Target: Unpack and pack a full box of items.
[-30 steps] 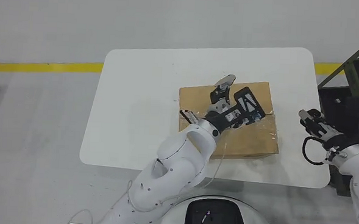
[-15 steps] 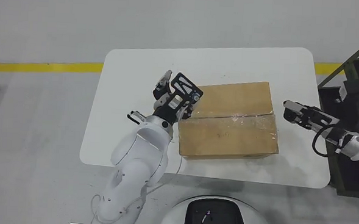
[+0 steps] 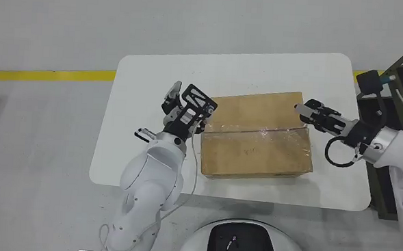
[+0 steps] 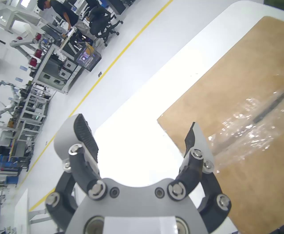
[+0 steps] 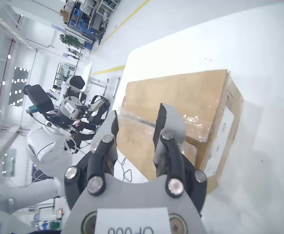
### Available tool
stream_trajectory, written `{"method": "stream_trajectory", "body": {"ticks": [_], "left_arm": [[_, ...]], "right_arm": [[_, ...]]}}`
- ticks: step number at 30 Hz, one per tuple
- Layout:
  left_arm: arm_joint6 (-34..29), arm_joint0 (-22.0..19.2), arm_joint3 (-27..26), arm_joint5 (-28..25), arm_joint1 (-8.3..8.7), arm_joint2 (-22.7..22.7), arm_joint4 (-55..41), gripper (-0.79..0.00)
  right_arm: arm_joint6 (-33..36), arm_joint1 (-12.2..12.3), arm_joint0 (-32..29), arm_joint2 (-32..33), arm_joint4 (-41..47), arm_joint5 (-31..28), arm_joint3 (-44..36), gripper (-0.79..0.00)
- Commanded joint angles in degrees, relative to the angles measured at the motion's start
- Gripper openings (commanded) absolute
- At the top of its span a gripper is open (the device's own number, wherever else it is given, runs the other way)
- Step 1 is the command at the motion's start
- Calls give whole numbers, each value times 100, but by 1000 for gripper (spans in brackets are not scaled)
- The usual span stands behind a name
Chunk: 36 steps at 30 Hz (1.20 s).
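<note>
A closed brown cardboard box [image 3: 256,134] lies on the white table [image 3: 156,75], its top seam sealed with clear tape [image 3: 256,129]. My left gripper [image 3: 176,97] hovers open just off the box's left end, near its far corner. In the left wrist view the open left gripper [image 4: 139,135] holds nothing, with the box [image 4: 233,99] and tape [image 4: 244,128] beside one finger. My right gripper [image 3: 304,108] is open over the box's far right corner. In the right wrist view the right gripper [image 5: 138,124] frames the taped seam of the box [image 5: 177,93].
A dark metal rack [image 3: 395,88] stands just past the table's right edge, close to the right arm. The left arm's gripper [image 5: 73,108] appears beyond the box in the right wrist view. Bare table surface lies behind and left of the box.
The left gripper swung off the box top to its left end. The right arm came in from the table's right edge to the box's far right corner.
</note>
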Motion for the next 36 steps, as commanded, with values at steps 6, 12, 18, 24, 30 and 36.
{"method": "stream_trajectory", "body": {"ticks": [6,12,18,24,30,36], "left_arm": [[-435,384,-116,437,34,-578,419,-785],[-528,674,-277,399,68,-1089,344,-785],[-524,771,-416,357,75,-1241,379,-785],[-472,725,-429,359,62,-1212,375,-785],[-446,667,-376,328,41,-1103,330,-757],[-406,610,-275,297,23,-1026,299,-751]], "right_arm": [[-1110,-50,-91,-1137,-1157,-214,-343,-785],[-1730,-163,181,-2588,-2350,137,-308,-785],[-2258,-378,856,-4082,-3804,648,181,-785],[-2612,-652,1429,-4903,-4155,1169,869,-785],[-2714,-827,1645,-5183,-4167,1333,1332,-785],[-2705,-906,1617,-5175,-4258,1424,1578,-785]]}}
